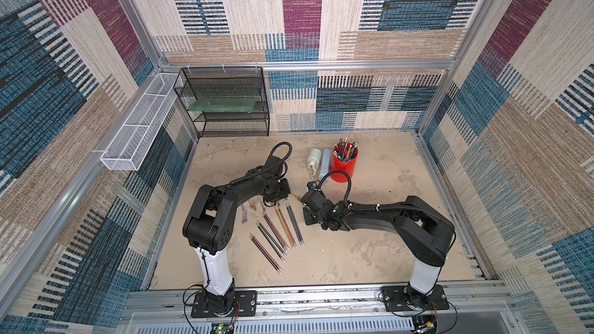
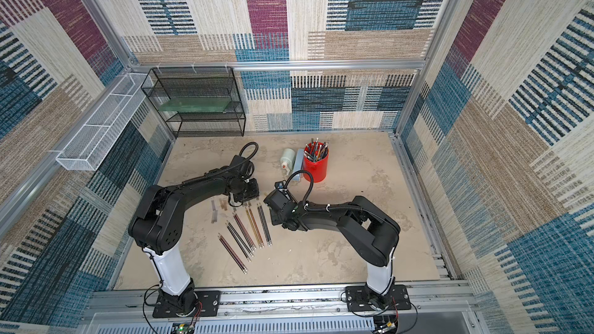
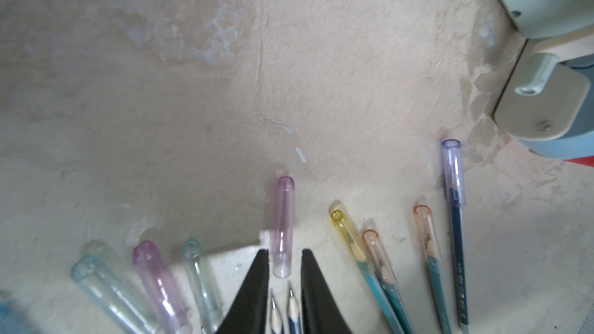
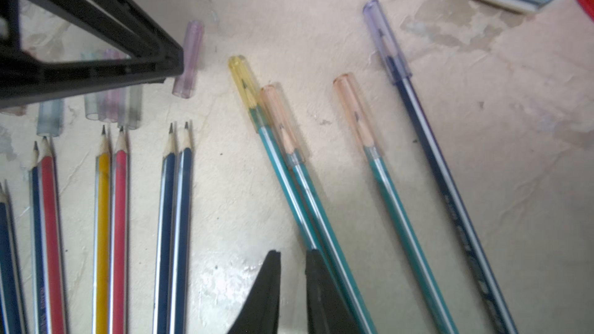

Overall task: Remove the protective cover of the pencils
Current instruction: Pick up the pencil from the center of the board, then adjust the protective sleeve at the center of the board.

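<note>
The walls (image 1: 289,11) are clad in blue, maroon and beige patchwork, framed by aluminium rails (image 1: 305,64). A black mesh shelf (image 1: 225,101) is placed at the rear of the mottled beige table (image 1: 385,252); a white mesh basket (image 1: 141,126) is wall-mounted beside it.

Lying flat, tips pointing far: bare pencils (image 4: 119,220) fanning out at left, capped pencils (image 4: 374,159) slanting at right, loose clear caps (image 4: 188,59) resting just beyond the bare tips.

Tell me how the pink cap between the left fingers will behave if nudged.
The pink cap is a smooth round tube lying on its side, so it will probably roll at a touch. It looks thin, hollow and clear, so likely very light and easily flicked. Its glossy plastic may slip in the left gripper.
</note>
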Controlling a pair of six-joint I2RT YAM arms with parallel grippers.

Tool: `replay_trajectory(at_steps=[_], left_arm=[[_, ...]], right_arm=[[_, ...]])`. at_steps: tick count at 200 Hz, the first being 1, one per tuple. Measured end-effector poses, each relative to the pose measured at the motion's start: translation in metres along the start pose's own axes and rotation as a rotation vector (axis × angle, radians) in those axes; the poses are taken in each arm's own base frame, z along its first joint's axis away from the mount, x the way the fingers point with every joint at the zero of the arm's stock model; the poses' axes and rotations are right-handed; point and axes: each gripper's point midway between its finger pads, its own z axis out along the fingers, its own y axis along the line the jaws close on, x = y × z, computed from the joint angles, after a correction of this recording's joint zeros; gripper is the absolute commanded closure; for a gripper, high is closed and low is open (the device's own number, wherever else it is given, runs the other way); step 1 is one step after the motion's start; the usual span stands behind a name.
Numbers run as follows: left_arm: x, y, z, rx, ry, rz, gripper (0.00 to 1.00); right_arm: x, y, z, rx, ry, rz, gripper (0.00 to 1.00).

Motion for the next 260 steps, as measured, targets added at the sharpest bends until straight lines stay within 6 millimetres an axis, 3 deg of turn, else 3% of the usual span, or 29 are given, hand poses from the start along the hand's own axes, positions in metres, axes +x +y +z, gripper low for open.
replay_trajectory(at_steps=[34,106,193,260], left_arm=[[-0.001,0.006,-0.009,-0.021,-0.033,-0.002,0.68],[-0.005,0.017,-0.015,-0.072,-0.080,-0.011,0.66],[-0.006,0.020,-0.014,-0.078,-0.080,-0.031,0.65],[-0.002,0.024,0.001,-0.091,-0.050,-0.038,0.64]], right_arm=[[0.000,-0.002,0.002,0.008,0.004,-0.003,0.78],[0.006,-0.001,0.012,0.021,0.030,-0.019,0.76],[0.005,0.005,0.016,0.017,0.031,-0.025,0.76],[0.003,0.011,0.019,0.011,0.027,-0.036,0.77]])
